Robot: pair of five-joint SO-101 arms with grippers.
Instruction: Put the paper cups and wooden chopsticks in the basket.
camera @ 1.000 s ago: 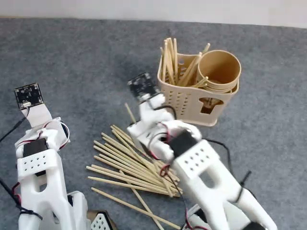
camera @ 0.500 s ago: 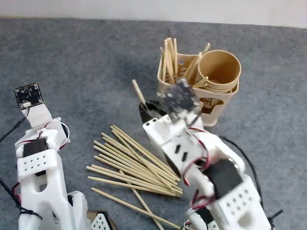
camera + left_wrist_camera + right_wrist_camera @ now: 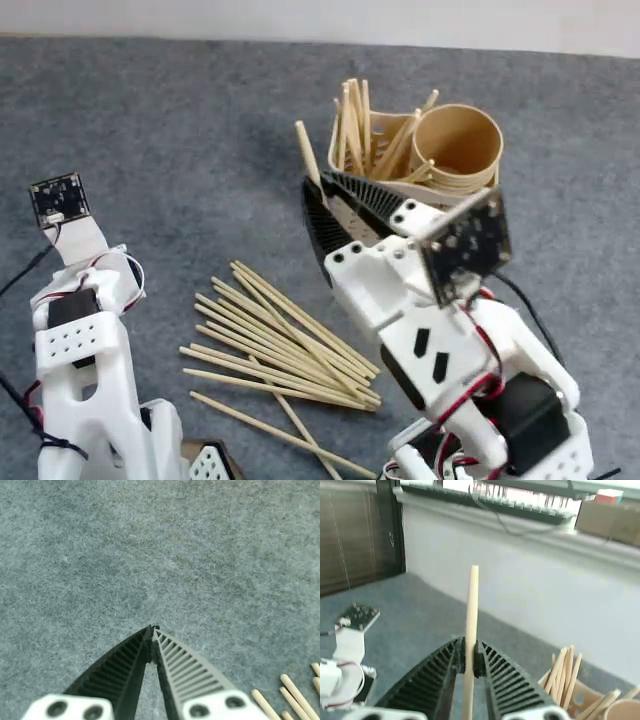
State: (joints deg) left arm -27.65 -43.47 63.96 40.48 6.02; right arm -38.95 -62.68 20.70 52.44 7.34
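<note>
Wooden chopstick (image 3: 307,150) (image 3: 471,610): single piece, pinched between the ribbed black fingers of the right gripper (image 3: 315,182) (image 3: 470,645), off the surface, close to upright, one end well past the fingertips. Jaws pressed against the stick on both sides. In the high view, fingers across the left front wall of the basket (image 3: 388,122) (image 3: 580,702), stick end just beside the basket's left rim.

Basket: beige, perforated walls, standing near the far edge of the grey surface (image 3: 180,130), right of centre. Contents:
- bundle of chopsticks (image 3: 352,120) (image 3: 565,672), leaning upright in the left part;
- nested paper cups (image 3: 455,150), mouths up, in the right part, with a few sticks between cups and bundle.

Loose pile of chopsticks (image 3: 280,340) (image 3: 295,690): flat on the surface, towards the near edge, centre, fanned and crossing one another, well apart from the basket.

Left gripper (image 3: 151,627): fingers pressed together at the tips, nothing between them, pointing down at bare grey surface just beside the pile's stick ends. Left arm (image 3: 85,350): near the near-left corner of the surface, apart from the pile.

Pale wall (image 3: 520,595) beyond the far edge.
</note>
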